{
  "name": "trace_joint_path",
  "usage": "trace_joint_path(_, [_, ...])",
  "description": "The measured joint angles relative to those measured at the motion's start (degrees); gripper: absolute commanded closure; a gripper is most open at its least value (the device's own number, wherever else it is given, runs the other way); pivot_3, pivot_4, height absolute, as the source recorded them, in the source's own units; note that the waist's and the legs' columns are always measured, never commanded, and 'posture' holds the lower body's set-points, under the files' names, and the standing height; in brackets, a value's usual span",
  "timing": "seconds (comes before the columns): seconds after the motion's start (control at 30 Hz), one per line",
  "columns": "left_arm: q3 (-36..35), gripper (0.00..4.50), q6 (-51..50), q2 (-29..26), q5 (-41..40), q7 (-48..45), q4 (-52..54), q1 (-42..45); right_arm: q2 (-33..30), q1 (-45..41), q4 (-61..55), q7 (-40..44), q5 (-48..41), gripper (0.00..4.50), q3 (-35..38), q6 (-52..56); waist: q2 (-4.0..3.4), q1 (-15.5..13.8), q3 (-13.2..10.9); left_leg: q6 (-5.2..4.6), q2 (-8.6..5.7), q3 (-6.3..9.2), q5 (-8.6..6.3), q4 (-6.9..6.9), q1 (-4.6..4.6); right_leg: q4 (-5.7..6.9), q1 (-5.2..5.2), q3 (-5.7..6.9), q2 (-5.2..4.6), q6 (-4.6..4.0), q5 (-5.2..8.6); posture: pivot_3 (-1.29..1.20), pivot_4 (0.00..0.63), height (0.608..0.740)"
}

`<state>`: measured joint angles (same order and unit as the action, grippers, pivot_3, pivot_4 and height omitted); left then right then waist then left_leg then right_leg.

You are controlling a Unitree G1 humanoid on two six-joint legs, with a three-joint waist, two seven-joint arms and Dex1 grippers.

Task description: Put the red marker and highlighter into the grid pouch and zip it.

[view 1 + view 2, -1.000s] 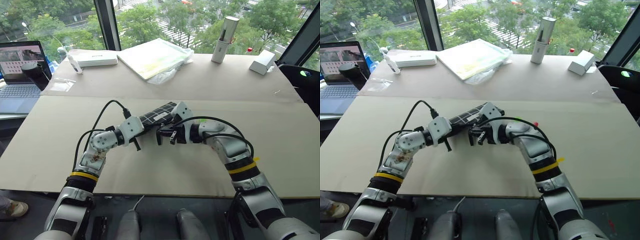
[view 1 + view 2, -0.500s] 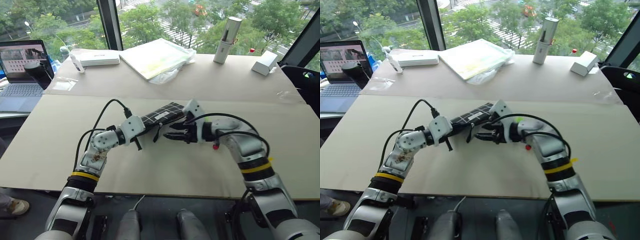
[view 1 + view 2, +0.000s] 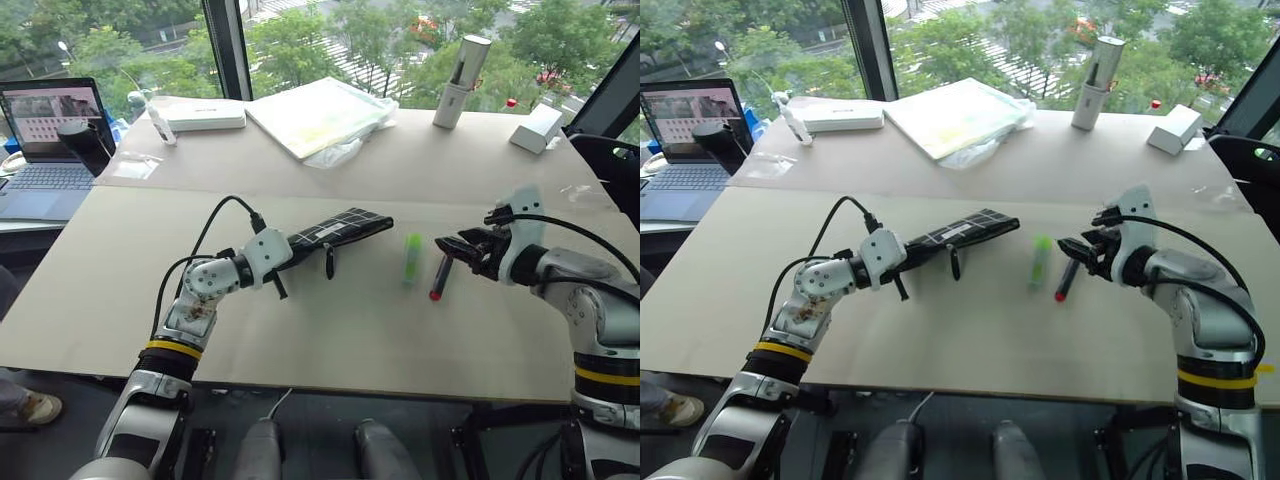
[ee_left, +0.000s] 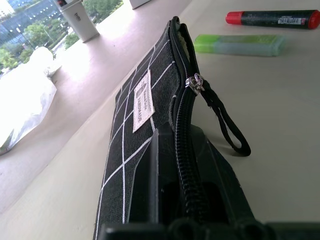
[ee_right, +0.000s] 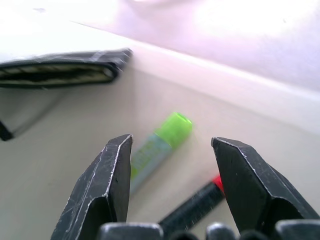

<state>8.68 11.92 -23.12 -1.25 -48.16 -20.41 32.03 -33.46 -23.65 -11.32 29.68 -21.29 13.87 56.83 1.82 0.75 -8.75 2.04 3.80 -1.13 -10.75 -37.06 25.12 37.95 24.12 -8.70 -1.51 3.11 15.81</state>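
The left gripper (image 3: 283, 262) is squeezed tight on one end of the grid pouch (image 3: 340, 228), and it holds the pouch with a grid face up and the zipper side facing the robot. The pouch is black with thin white lines and a small white label. Its zipper looks partly open near the far end, and the black pull strap (image 4: 227, 126) hangs down from the zipper in the air. The highlighter (image 3: 412, 258) lies flat on the brown table (image 3: 330, 330), near the far end of the pouch but not touching it. It is light green with a solid green cap. The red marker (image 3: 440, 278) lies just beside the highlighter, on the side away from the pouch, and the two pens are close but apart. The marker has a black body and a red tip. The right gripper (image 3: 455, 247) hangs a little above the table, right by the marker, and points toward the two pens. Its two black fingers (image 5: 107, 180) are spread wide and hold nothing. At the back of the table there is a white cylinder (image 3: 459, 67), a small white box (image 3: 537, 127), a flat white pad in plastic (image 3: 315, 113) and a long white box (image 3: 205, 116). A laptop (image 3: 45, 125) sits off to the left side.
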Motion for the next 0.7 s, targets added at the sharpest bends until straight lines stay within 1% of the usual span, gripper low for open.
trace_joint_path(0.13, [0.2, 4.50, 0.5, 0.8, 0.0, -0.4, -0.9, 1.0, 5.0, 1.6, -1.9, -7.9, 0.4, 1.66, 1.8, 2.6, 0.00, 0.0, 0.0, 0.02, -0.03, 0.00, 0.03, -0.04, 0.01, 0.03, -0.01, -0.01, -0.01, 0.00, 0.00, 0.00, 0.150, 0.736])
trace_joint_path(0.3, [0.2, 4.50, 0.8, 1.3, 0.0, -0.8, -1.6, 1.2, 8.0, 0.2, -3.0, -14.6, 0.4, 1.66, 4.1, 6.1, 0.00, 0.1, 0.0, 0.02, -0.02, 0.01, 0.03, -0.03, 0.01, 0.03, 0.00, 0.00, 0.00, 0.00, 0.00, 0.00, 0.150, 0.736])
trace_joint_path(0.53, [0.1, 4.50, 0.9, 1.5, -0.1, -0.5, -1.7, 1.2, 8.5, 0.1, -3.1, -17.6, 0.8, 1.66, 3.4, 7.4, 0.00, 0.2, 0.0, 0.02, -0.02, 0.02, 0.03, -0.03, 0.01, 0.03, -0.02, 0.00, -0.01, 0.00, 0.00, 0.00, 0.150, 0.736])
trace_joint_path(0.7, [0.1, 4.50, 0.9, 1.8, -0.4, 0.1, -1.5, 1.0, 9.9, 0.2, -2.7, -18.3, 0.9, 1.66, 0.4, 7.5, -0.01, 0.3, 0.0, 0.02, -0.02, 0.02, 0.03, -0.03, 0.01, 0.03, -0.01, 0.00, 0.00, 0.00, 0.00, 0.00, 0.150, 0.736])
